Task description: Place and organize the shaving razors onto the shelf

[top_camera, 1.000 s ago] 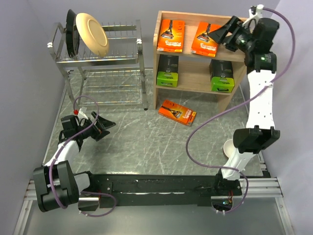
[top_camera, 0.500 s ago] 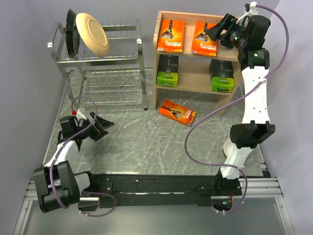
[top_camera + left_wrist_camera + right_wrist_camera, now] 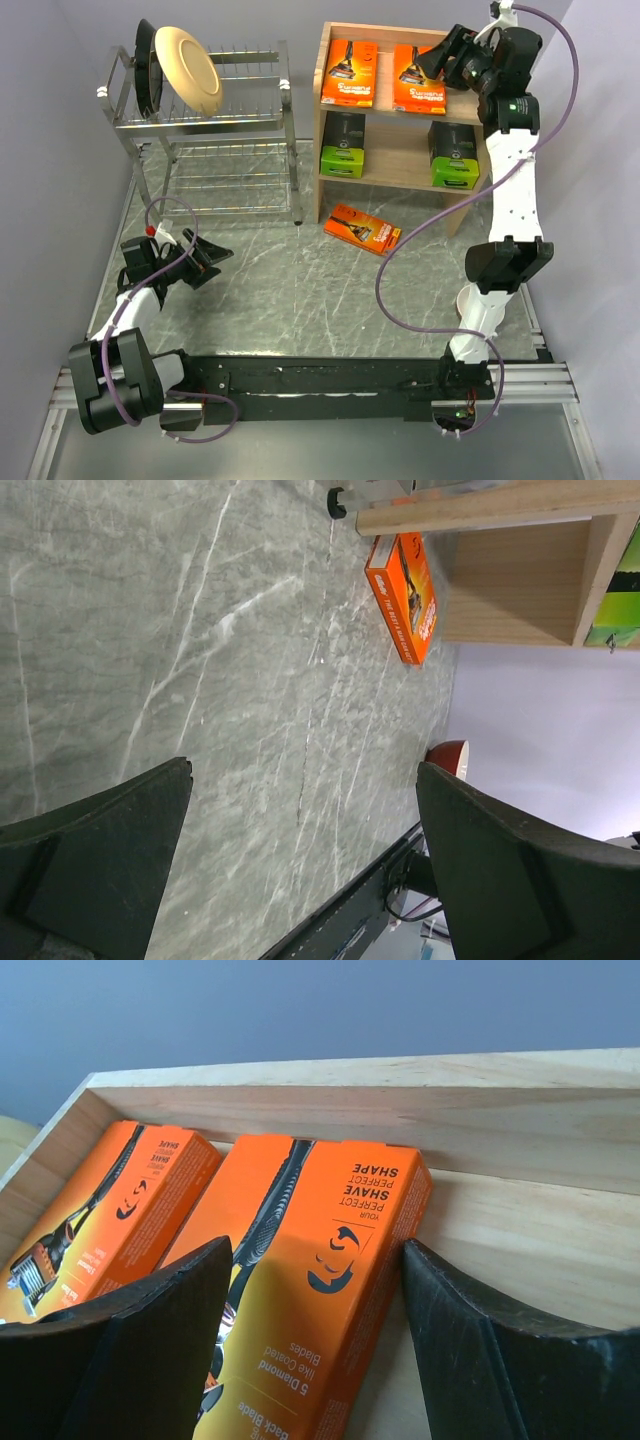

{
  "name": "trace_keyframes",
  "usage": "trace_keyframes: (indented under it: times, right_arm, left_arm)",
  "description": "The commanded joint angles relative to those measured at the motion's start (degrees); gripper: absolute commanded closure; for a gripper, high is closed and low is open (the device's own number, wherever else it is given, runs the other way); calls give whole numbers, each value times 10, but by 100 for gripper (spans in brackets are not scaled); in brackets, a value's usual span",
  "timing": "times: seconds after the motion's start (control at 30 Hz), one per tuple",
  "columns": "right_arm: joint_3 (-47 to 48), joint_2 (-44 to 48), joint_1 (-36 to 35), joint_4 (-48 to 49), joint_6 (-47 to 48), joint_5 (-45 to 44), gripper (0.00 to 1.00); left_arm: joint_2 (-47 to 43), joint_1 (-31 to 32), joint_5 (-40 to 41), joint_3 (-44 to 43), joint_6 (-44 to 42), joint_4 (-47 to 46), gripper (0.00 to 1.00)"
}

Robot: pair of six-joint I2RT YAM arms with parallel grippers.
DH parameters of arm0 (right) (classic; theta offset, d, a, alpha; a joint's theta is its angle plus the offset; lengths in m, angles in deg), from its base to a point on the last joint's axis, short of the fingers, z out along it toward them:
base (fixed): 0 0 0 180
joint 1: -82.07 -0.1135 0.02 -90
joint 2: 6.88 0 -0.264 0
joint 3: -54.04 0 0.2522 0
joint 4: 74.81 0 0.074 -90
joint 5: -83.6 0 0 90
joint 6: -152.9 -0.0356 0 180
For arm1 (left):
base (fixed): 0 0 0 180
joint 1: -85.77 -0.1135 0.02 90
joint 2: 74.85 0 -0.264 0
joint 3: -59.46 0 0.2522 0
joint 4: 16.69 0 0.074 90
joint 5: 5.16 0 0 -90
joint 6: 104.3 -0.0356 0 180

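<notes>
The wooden shelf stands at the back right. Two orange razor packs lie on its top tier. Two black packs with green ends lie on the lower tier. A third orange pack lies on the table in front of the shelf; it also shows in the left wrist view. My right gripper is open, one jaw over the face of the right orange pack on the top tier, the other at its right edge. My left gripper is open and empty, low over the table at the left.
A chrome dish rack with plates stands at the back left. A cup, red outside, stands by the right arm's lower link. The shelf's raised back rim is just beyond the right gripper.
My right gripper has moved left and toward the shelf's back, and the right orange pack now lies straighter on the top tier. The left arm has hardly moved.
</notes>
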Motion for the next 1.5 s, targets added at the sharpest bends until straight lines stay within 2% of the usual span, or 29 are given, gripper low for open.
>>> trace_keyframes:
  times: [0.0,0.3,0.47,0.57,0.6,0.63,0.7,0.73,0.77,0.8,0.83,0.87,1.0,1.1,1.17,1.33,1.47]
  right_arm:
    - [7,-9,-10,-20,6,-9,25]
    - [26,12,-10,-21,9,-79,21]
    - [-4,95,-10,-10,42,-115,20]
    - [-39,164,-10,-7,81,-146,20]
    - [-54,183,-10,-6,103,-187,20]
    - [-77,234,-10,0,115,-194,20]
    - [-216,306,-10,66,155,-185,19]
    - [-282,396,-10,104,172,-166,19]
    - [-422,446,-10,182,189,-136,19]
    - [-486,493,-10,214,224,-109,19]
    - [-537,571,-10,230,236,-38,19]
    - [-602,602,-10,215,243,-10,19]
    - [-699,690,-25,73,211,80,22]
    - [-794,713,-33,36,221,105,22]
    - [-848,704,-53,40,210,86,23]
    - [-920,622,-104,107,112,26,25]
    - [-941,547,-118,152,41,-13,35]
  left_arm:
    - [3,-3,5,3,-8,-19,1]
    - [20,-4,22,-20,-3,4,1]
    - [50,-3,23,-73,-7,41,1]
    - [65,20,36,-112,-28,61,1]
    - [67,42,47,-120,-30,63,1]
    - [70,55,52,-125,-32,63,1]
    - [77,95,61,-134,-25,52,1]
    - [79,108,70,-135,-20,47,1]
    - [83,121,77,-135,-13,43,0]
    - [84,144,80,-133,-7,32,1]
    - [85,154,91,-131,-1,30,0]
    - [85,163,98,-128,7,26,1]
    - [66,192,152,-115,17,19,1]
    - [50,205,196,-87,46,-16,1]
    - [50,211,204,-70,65,-36,1]
    - [48,212,201,-52,74,-40,0]
    - [36,212,206,-48,67,-38,0]
